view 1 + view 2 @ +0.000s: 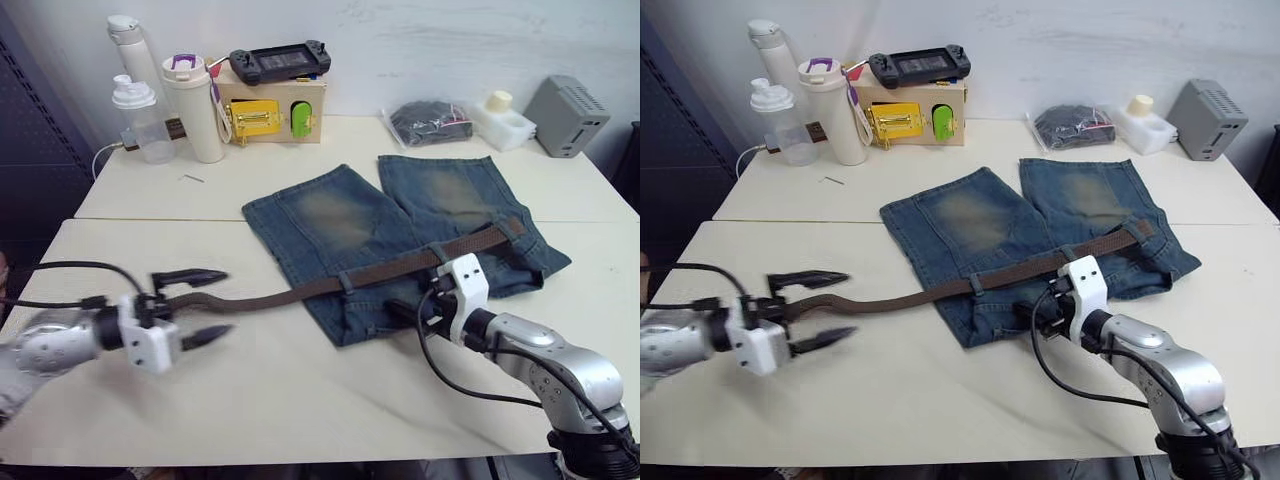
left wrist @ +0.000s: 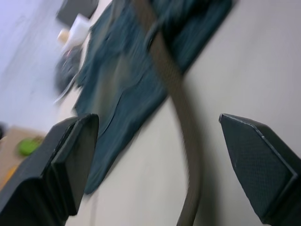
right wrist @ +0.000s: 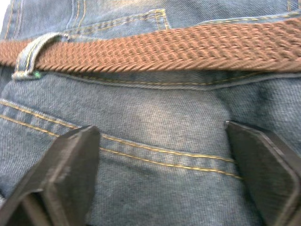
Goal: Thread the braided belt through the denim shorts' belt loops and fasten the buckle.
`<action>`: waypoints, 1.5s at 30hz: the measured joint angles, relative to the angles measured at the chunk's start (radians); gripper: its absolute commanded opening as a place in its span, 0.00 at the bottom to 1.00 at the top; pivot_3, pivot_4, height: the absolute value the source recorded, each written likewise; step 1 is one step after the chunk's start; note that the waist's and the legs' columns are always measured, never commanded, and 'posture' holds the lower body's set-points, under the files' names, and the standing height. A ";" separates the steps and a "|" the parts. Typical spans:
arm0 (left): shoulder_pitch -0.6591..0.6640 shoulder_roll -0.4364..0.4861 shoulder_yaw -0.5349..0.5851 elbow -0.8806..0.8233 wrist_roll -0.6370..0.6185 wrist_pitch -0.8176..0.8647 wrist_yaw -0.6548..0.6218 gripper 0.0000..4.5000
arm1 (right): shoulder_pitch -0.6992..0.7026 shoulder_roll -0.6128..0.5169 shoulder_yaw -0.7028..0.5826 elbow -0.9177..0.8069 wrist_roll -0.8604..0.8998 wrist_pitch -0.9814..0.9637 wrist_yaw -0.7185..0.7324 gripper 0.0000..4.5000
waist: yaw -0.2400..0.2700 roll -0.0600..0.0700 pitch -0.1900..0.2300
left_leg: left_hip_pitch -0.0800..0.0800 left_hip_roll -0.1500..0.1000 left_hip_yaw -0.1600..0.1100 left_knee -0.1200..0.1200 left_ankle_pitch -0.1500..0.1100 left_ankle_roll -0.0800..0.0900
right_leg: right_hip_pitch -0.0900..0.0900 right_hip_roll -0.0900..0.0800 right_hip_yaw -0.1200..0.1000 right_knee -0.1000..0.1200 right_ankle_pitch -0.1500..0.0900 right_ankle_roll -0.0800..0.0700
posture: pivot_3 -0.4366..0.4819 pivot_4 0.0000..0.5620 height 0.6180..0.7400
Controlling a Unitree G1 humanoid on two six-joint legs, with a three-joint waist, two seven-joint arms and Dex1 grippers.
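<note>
Left gripper [image 1: 205, 305]: fingers spread wide, straddling the free end of the braided belt [image 1: 300, 292] without gripping it. Right gripper [image 3: 160, 179]: also wide open, empty, over the waistband of the denim shorts [image 1: 340, 225], which lie mid-counter [image 1: 300, 400]. The belt passes under a belt loop [image 3: 28, 59] and trails left.

Risk: pulling one-handed could drag the unpinned shorts; a loose pinch may slip off the weave. Buckle not made out.

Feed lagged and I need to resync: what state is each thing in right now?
Belt: through loops along the waistband, free end trailing onto table.
Loop: belt through it.
Shorts: flat on table.
Left tool: open around the belt's end.
Right tool: open over the shorts.
</note>
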State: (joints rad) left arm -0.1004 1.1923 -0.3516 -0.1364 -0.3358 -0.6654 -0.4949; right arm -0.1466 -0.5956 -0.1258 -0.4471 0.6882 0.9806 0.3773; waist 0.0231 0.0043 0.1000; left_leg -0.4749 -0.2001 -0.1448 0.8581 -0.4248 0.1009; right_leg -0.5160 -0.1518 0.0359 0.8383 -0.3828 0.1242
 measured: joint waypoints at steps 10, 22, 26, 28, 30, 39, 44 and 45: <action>-0.322 -0.452 -0.097 -0.092 -0.175 0.613 -0.253 1.00 | -0.037 -0.401 -0.195 0.118 0.054 -0.169 0.501 0.99 | 0.003 0.007 0.013 | -0.001 0.006 -0.007 -0.005 -0.001 -0.004 | 0.002 -0.001 -0.003 -0.008 0.000 0.001 | 0.48 0.27 0.23; -0.457 -0.703 -0.194 0.126 0.057 0.709 -0.505 1.00 | -0.225 -0.592 0.154 0.872 -0.705 -1.238 0.657 0.99 | -0.026 0.007 0.014 | -0.002 0.005 0.009 -0.010 0.000 -0.002 | 0.001 -0.028 -0.031 -0.008 -0.001 0.002 | 0.48 0.27 0.23; -0.480 -0.759 -0.198 0.230 0.199 0.654 -0.456 0.94 | -0.296 -0.585 0.218 0.997 -0.859 -1.404 0.562 1.00 | -0.021 0.007 0.014 | -0.004 0.005 0.011 -0.004 0.000 -0.002 | 0.001 -0.028 -0.030 -0.007 -0.001 0.002 | 0.48 0.27 0.23; -0.481 -0.774 -0.196 0.265 0.233 0.630 -0.444 0.82 | -0.312 -0.581 0.236 1.027 -0.909 -1.466 0.512 1.00 | -0.019 0.007 0.014 | -0.004 0.005 0.011 -0.001 0.001 -0.001 | 0.002 -0.028 -0.029 -0.007 -0.001 0.002 | 0.48 0.27 0.23; -0.481 -0.785 -0.196 0.284 0.263 0.594 -0.444 0.62 | -0.334 -0.570 0.251 1.064 -0.956 -1.503 0.467 0.88 | -0.016 0.006 0.013 | -0.003 0.005 0.011 0.001 0.001 -0.001 | 0.001 -0.026 -0.028 -0.007 -0.001 0.002 | 0.48 0.27 0.23; -0.535 -0.782 -0.188 0.428 0.366 0.386 -0.411 0.00 | -0.338 -0.512 0.265 1.111 -0.991 -1.486 0.428 0.02 | 0.002 0.003 0.010 | -0.001 0.005 0.012 0.002 0.001 -0.002 | 0.000 -0.019 -0.018 -0.003 -0.001 0.002 | 0.48 0.27 0.23; -0.540 -0.688 -0.116 0.500 0.376 0.293 -0.361 0.00 | -0.224 -0.482 0.200 0.905 -0.861 -1.371 0.495 0.02 | -0.001 0.004 0.008 | -0.003 0.010 0.013 0.001 0.001 -0.009 | -0.001 -0.014 -0.006 0.000 -0.003 0.004 | 0.48 0.27 0.23; -0.533 -0.654 -0.090 0.509 0.376 0.278 -0.356 0.00 | -0.201 -0.470 0.193 0.847 -0.839 -1.339 0.506 0.02 | -0.004 0.004 0.007 | -0.003 0.013 0.014 0.001 0.000 -0.011 | -0.002 -0.013 -0.006 0.000 -0.004 0.006 | 0.48 0.27 0.23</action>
State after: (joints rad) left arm -0.6330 0.5385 -0.4418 0.3723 0.0402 -0.3870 -0.8507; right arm -0.3474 -1.0652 0.0676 0.3995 -0.1507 -0.3580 0.8829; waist 0.0194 0.0079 0.1074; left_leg -0.4780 -0.1873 -0.1312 0.8586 -0.4247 0.0903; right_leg -0.5178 -0.1646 0.0301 0.8381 -0.3869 0.1302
